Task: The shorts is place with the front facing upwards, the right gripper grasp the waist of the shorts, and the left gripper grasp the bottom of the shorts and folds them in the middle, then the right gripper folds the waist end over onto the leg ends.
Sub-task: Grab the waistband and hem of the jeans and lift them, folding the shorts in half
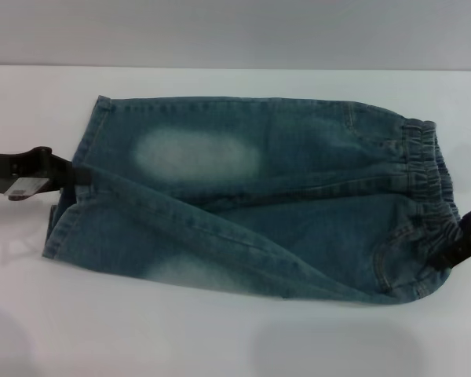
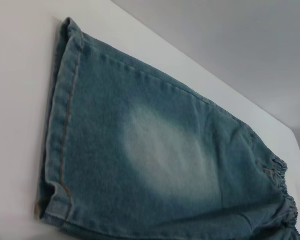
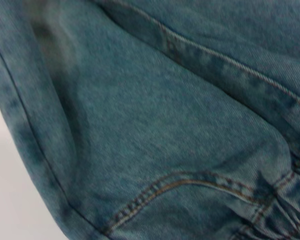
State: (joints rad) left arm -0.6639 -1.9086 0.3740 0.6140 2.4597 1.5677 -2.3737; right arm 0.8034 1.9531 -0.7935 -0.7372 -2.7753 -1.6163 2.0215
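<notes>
The blue-green denim shorts (image 1: 243,204) lie crosswise on the white table, front up. The hemmed bottom (image 1: 90,133) is on the left and the gathered waist (image 1: 428,169) on the right. My left gripper (image 1: 72,174) is at the hem between the two legs, shut on the bottom of the near leg. From there the near leg rises in a ridge toward the waist. My right gripper (image 1: 454,242) is shut on the near corner of the waist. The left wrist view shows the far leg's hem (image 2: 65,115) and a pale patch (image 2: 165,155). The right wrist view shows pocket stitching (image 3: 180,182).
The white table (image 1: 220,338) extends in front of the shorts. Its back edge (image 1: 220,67) meets a grey wall not far behind the far leg. Bare tabletop also shows to the left of the hem (image 2: 15,125).
</notes>
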